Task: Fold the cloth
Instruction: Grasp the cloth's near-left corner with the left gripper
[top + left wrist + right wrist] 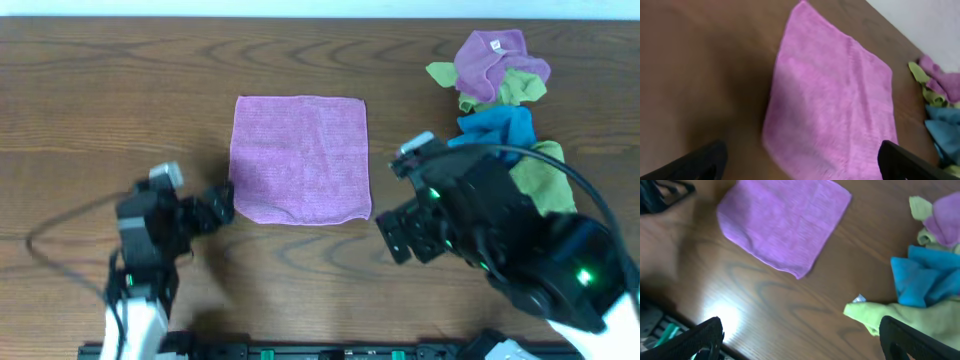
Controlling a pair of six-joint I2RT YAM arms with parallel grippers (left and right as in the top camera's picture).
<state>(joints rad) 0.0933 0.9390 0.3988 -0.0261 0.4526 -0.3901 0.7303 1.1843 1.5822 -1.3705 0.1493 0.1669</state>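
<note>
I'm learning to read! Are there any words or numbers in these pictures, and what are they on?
Nothing here can be read.
The white tag on the purple cloth: too small to read.
The small tag by the green cloth: too blurred to read.
The pink cloth: no writing shows.

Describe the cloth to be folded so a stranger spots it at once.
On the wooden table, look near the middle for the pink cloth. It lies alone, spread flat and square, unlike the crumpled cloths, purple, green and blue, heaped at the right.
</note>
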